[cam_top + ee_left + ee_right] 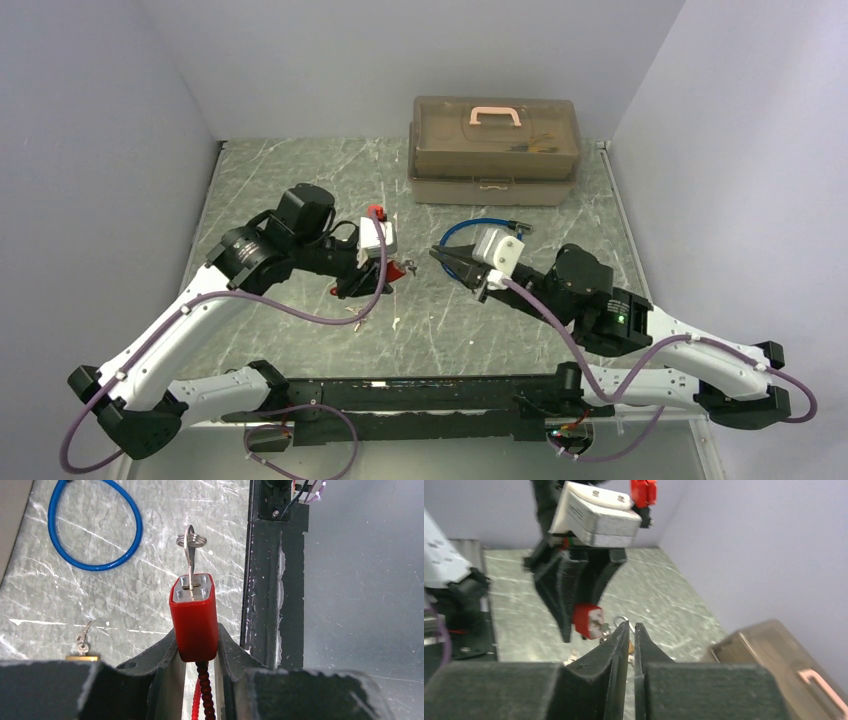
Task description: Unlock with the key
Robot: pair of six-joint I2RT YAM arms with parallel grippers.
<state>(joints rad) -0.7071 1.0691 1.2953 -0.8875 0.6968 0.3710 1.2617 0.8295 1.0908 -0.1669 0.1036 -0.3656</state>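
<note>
Pinching the red lock (193, 625) in my left pincer (196, 630), I judged the thin, stiff key (189, 562) best taken by its bow; right pincer (631, 627) sat nearly pressed together, empty.

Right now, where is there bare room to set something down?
Bare tabletop lies far left, between the wall and the tackle box, and near the front, just beyond the black rail. Crowded middle: left gripper holding the red padlock, right gripper, blue cable loop.

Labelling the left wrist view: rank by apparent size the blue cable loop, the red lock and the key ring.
1. blue cable loop
2. red lock, though it is nearer the camera, so true size is unsure
3. key ring
</note>
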